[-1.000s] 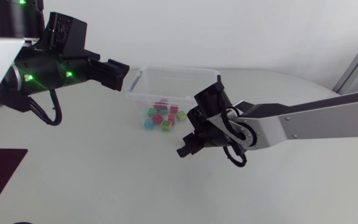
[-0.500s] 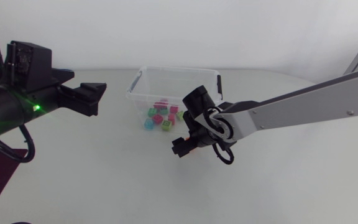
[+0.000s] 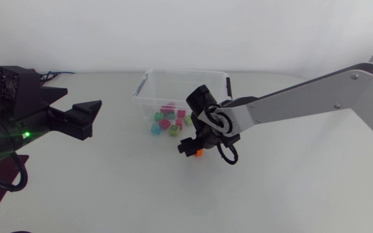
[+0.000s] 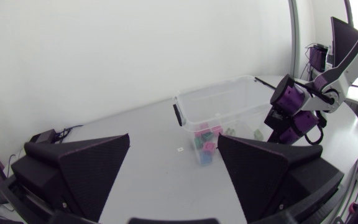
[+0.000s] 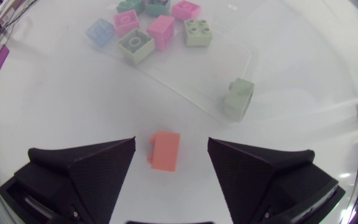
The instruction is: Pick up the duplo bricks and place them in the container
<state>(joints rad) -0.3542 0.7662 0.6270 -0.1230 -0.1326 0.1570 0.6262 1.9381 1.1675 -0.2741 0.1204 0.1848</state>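
The right gripper (image 3: pixel 188 149) hangs just beside the clear container (image 3: pixel 186 72), jaws wide. An orange brick (image 5: pixel 165 151) lies on the table (image 3: pixel 109 181) between its fingers, touching neither. Several coloured bricks (image 3: pixel 168 120) lie inside the container. The left gripper (image 4: pixel 174 140) stands well apart, jaws wide and empty.

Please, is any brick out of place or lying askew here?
One orange brick lies on the table outside the container, between the open fingers of the right gripper, not gripped. A pale green brick at the container's corner is tipped on its side; whether it is inside the wall is unclear.
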